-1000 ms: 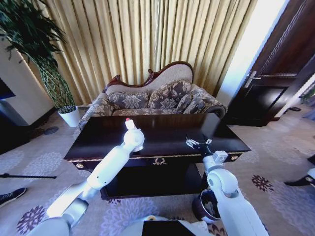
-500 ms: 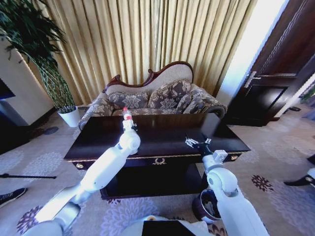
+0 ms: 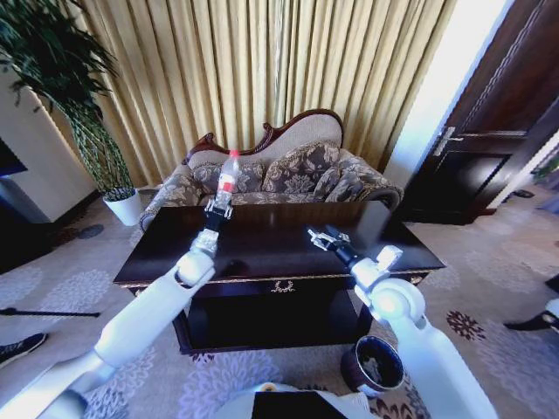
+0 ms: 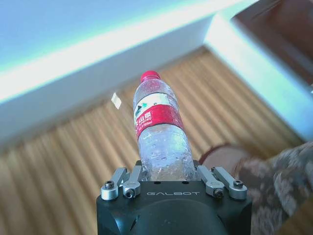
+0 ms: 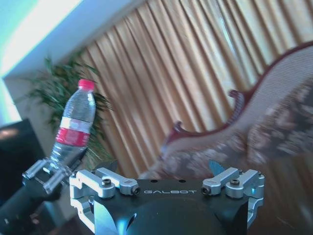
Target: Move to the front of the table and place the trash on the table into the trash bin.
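jaws of left gripper (image 3: 217,208) clenched on bottle (image 3: 227,178) base, raised above table (image 3: 157,249); right gripper (image 3: 320,236) jaws released.

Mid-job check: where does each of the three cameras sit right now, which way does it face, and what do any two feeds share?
Head: up on the robot, facing down at the table; both arms show.
Left wrist: behind the left gripper, facing up at curtains; fingers clamp the bottle.
Right wrist: behind the open right gripper, facing the sofa and curtains.
Shared: all three show the bottle.
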Controlling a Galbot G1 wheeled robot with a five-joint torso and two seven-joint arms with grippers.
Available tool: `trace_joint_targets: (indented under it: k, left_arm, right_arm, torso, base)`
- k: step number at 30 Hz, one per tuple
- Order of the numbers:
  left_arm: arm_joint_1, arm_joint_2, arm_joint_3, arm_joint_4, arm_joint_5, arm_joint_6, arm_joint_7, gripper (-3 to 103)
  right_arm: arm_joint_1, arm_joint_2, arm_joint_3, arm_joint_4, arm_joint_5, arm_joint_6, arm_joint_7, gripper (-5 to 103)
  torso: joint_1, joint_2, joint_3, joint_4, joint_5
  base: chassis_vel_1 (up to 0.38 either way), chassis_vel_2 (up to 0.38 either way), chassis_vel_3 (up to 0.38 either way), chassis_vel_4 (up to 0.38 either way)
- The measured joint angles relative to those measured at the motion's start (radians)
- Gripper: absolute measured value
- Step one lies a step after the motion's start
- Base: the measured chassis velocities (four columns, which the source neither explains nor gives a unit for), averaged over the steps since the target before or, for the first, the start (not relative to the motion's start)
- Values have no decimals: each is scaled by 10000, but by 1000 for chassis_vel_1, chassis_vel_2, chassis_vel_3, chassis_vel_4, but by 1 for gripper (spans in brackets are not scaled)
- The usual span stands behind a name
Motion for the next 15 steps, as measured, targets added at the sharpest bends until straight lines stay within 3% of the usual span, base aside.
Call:
trace_joint_targets:
  k: [9,15]
  left_arm:
    - [-35,761,416,-622,889,-955,480,35]
    - [339,1320,378,-1243,700,-1076,642,35]
  right_arm:
    - [2316,271,-1070,-483,842,-122,-213,100]
    - [2830,219,-1534,-671,1012,-227,-208,100]
  torso:
    - [2,-1,0,2,-1]
    - [2,0,0,2,-2]
  base:
    - [0,0,0,0]
    - [0,0,0,0]
